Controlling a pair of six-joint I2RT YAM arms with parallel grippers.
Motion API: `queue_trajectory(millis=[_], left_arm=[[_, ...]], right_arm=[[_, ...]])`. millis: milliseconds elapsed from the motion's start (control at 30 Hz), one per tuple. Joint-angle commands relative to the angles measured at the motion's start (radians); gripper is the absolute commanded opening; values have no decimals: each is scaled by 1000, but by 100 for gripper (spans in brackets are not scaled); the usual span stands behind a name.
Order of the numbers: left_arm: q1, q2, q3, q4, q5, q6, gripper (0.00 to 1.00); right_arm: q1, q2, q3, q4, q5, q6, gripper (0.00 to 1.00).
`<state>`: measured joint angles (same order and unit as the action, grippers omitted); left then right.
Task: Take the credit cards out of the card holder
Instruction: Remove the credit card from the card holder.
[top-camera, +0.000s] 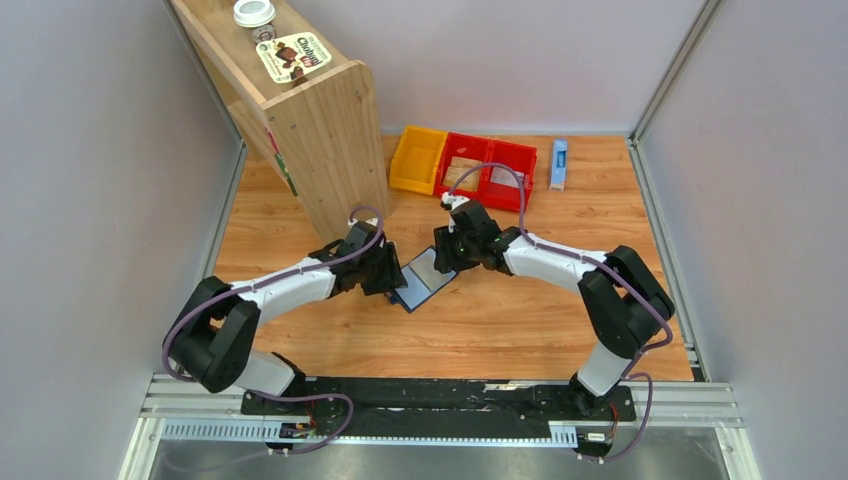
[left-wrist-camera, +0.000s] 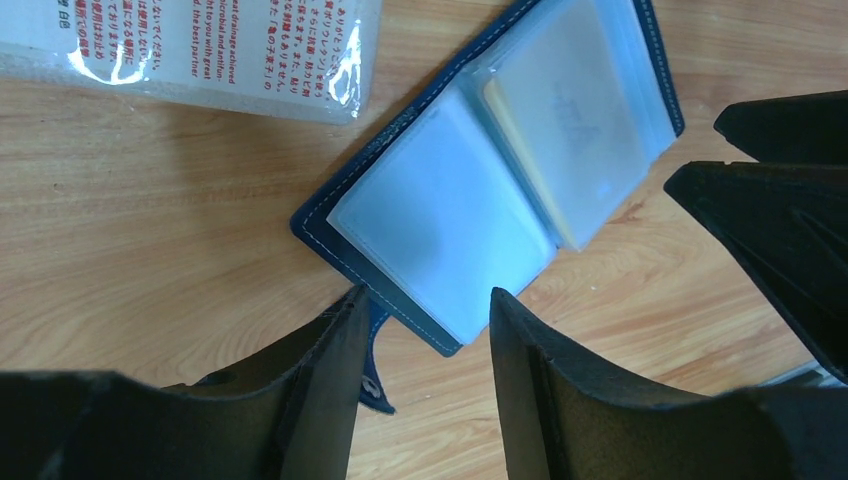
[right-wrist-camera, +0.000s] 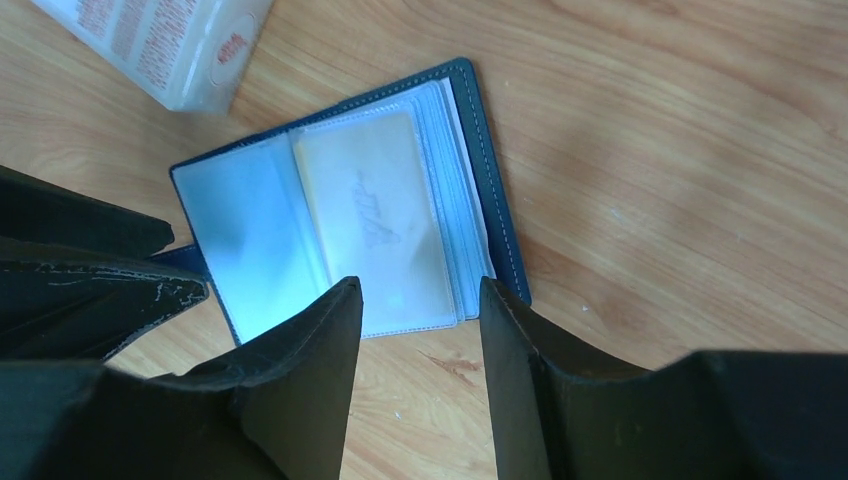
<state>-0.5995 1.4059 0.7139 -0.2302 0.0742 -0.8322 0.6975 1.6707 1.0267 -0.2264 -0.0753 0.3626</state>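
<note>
1. Hovering empty with jaws apart, left gripper (left-wrist-camera: 425, 296) and right gripper (right-wrist-camera: 418, 285) face the open card holder (right-wrist-camera: 250, 240) — flat just beyond both fingertips.
2. A tan credit card (right-wrist-camera: 375, 220) sits sleeved inside; extraction not begun.
3. Next, probably — left pins the holder, right pinches the card's edge.

Wooden table (top-camera: 520, 330), open card holder (top-camera: 424, 279), packet (left-wrist-camera: 190, 50) just beside it, shelf (top-camera: 320, 130), yellow bin (top-camera: 417, 160), red bins (top-camera: 512, 152), slim box (top-camera: 559, 164) beyond.
</note>
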Motion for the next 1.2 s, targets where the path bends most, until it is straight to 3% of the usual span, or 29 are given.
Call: queue_trajectory(millis=[0,300,667,1167], left_arm=[[4,47,9,37,4,-8,56],[1,146,-10,31,18,-19,49],[-3,159,-5,19,13,-12,42],[-5,151,-13,17,10,-15,41]], right_arm=[[10,46,4,48,-18,-17,50],[27,104,10,12,-46,-27,49],[33,46,29,6,-116,-16,38],[46,-32,33,-18,-158,-11,48]])
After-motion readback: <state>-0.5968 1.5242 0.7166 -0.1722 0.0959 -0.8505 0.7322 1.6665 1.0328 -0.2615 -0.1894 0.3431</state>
